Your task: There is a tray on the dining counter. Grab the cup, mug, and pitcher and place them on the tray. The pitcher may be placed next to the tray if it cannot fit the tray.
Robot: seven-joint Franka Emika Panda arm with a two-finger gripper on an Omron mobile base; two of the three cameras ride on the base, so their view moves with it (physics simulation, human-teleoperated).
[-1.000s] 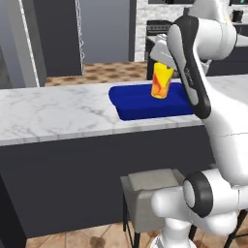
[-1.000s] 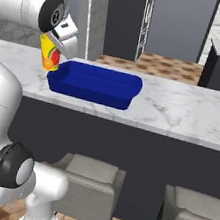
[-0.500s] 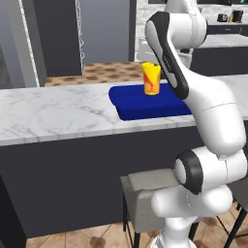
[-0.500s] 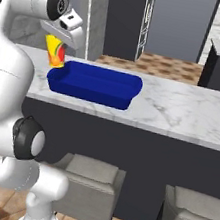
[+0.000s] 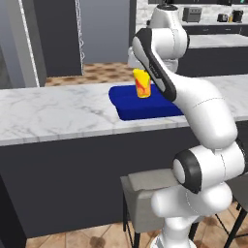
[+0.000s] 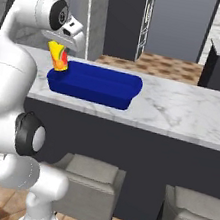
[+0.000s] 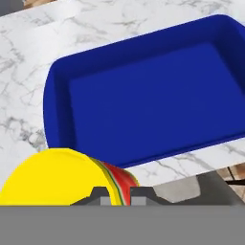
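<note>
Marble dining counter runs wide past my tray, its floor bare; fingers clamped on the cup above its edge

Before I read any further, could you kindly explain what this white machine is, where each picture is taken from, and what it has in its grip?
The white machine is a robot arm on a base that can drive, in a rendered kitchen. Two pictures come from cameras on the base, behind the arm to its left and right; the third looks along the hand itself. In front stands a counter with a marble top, and on it lies a blue tray with nothing in it. The gripper is shut on a yellow cup with red swirls, held above the tray's end. In the hand view the cup sits at the bottom, with the tray beyond it. Grey stools stand below the counter.
</note>
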